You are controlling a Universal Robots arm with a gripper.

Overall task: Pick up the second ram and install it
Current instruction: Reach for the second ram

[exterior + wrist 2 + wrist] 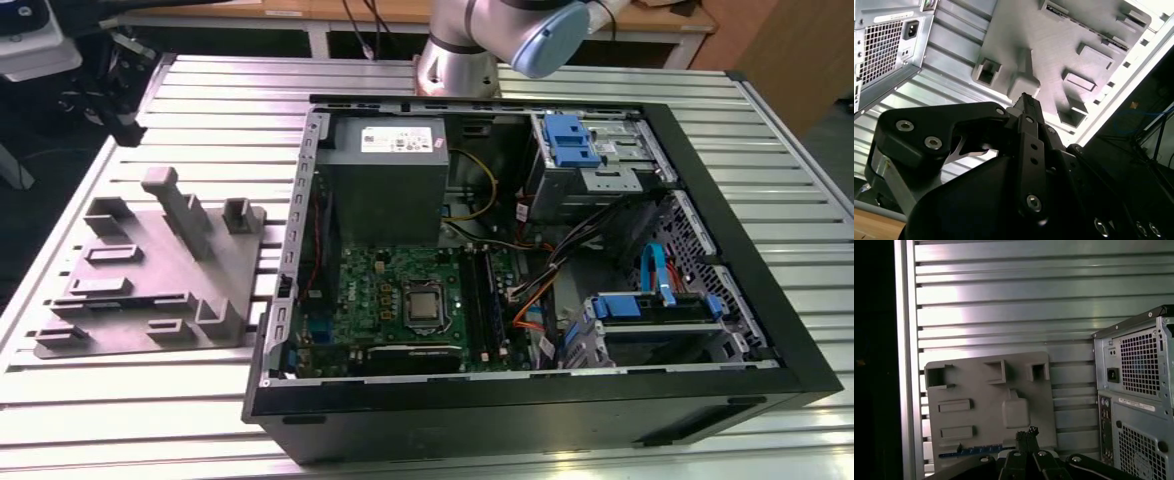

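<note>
The second ram point(974, 451) shows in the first wrist view as a thin blue-green strip lying edge-up along one side of the grey holder plate point(979, 415). My gripper point(1027, 432) hovers well above that plate, with its black fingers pressed together and nothing between them. In the second wrist view the gripper point(1026, 100) points at the same holder plate point(1054, 30), beside a raised block. The holder plate point(147, 290) lies at the exterior view's left, next to the open computer case point(534, 410). Its green motherboard point(387, 290) lies inside.
The slatted aluminium table point(561, 85) carries everything. The case's rear panel point(1139, 390) with its power socket stands close beside the plate. Inside the case are a grey power supply point(387, 180), blue drive brackets point(567, 140) and loose cables. The arm's base point(461, 60) rises behind the case.
</note>
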